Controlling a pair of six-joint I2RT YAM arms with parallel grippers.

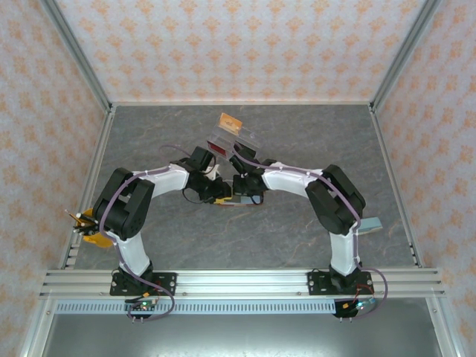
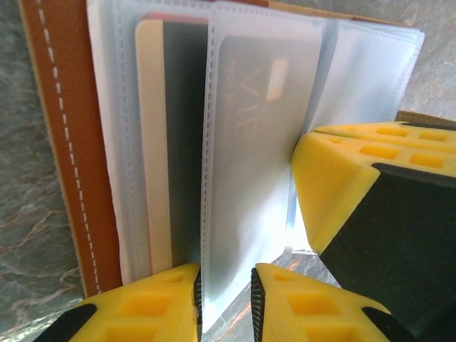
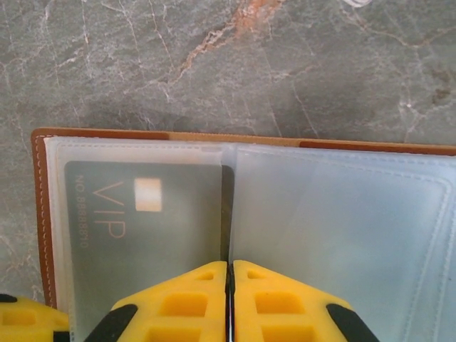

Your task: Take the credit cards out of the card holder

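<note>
Brown stitched card holder [image 2: 60, 142] open on the grey marbled worktop [image 3: 214, 64], clear sleeves [image 3: 342, 214] fanned out. Grey VIP card [image 3: 142, 235] tucked inside one sleeve, a second card [image 2: 167, 142], pale-edged and dark, in the sleeve beside it. Left fingers [image 2: 153, 306] slightly apart, straddling the VIP sleeve's lower edge. Right fingers [image 3: 185, 303] pressed together at the seam between two sleeves, a thin pale edge caught between them. Both pairs side by side at the holder.

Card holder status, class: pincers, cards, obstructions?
Left pincer open astride clear plastic sleeve. Right pincer shut on its edge. Grey VIP card inside brown leather card holder. Nothing blocking.
</note>
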